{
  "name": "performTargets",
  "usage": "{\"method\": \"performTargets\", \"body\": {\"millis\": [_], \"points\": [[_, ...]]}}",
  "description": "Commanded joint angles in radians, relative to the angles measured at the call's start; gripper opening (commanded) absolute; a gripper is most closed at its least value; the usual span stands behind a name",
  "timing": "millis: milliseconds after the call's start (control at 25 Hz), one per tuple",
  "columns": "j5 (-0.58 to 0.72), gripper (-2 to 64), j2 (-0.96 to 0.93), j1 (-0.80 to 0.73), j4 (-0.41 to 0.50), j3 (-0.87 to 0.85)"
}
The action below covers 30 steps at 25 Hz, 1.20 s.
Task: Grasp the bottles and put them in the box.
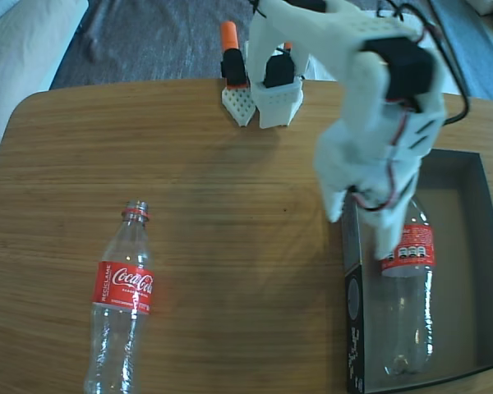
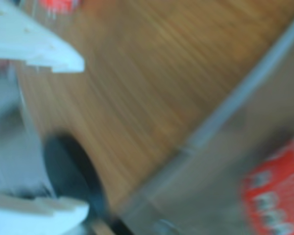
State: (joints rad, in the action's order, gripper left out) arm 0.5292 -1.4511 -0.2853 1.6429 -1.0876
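Gripper (image 2: 81, 137): in the blurred wrist view two white fingers stand wide apart with nothing between them; in the fixed view its tips are hard to tell from the arm.
Arm (image 1: 378, 123): white, reaching over the box's far-left corner, hiding the boxed bottle's neck.
Box (image 1: 476, 271): right table edge, cut off at the frame.
Bottle in box (image 1: 408, 287): lying lengthwise, red label showing.
Second bottle (image 1: 123, 304): lying on the wooden table (image 1: 230, 246) at left, base cropped.

The clear plastic bottle (image 1: 123, 308) lying on the wooden table carries a red wrap label reading "Coca-Cola" (with "RECICLAME" along its edge). White print on the black cardboard box (image 1: 353, 328) is illegible.
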Motion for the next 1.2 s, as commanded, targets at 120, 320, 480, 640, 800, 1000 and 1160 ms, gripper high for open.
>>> {"method": "performTargets", "body": {"millis": [120, 320, 480, 640, 800, 1000, 1160], "points": [[-0.072, 21.6, -0.123, 0.186, 0.023, -0.112], [-0.064, 15.3, -0.202, 0.342, 0.008, -0.255], [-0.040, 15.9, -0.293, 0.482, -0.041, -0.362], [0.072, 15.9, -0.353, 0.638, -0.084, -0.451], [0.304, 16.0, -0.367, 0.787, -0.092, -0.492], [0.672, 17.2, -0.354, 0.910, -0.147, -0.497], [0.919, 27.8, -0.351, 0.940, -0.273, -0.499]]}}
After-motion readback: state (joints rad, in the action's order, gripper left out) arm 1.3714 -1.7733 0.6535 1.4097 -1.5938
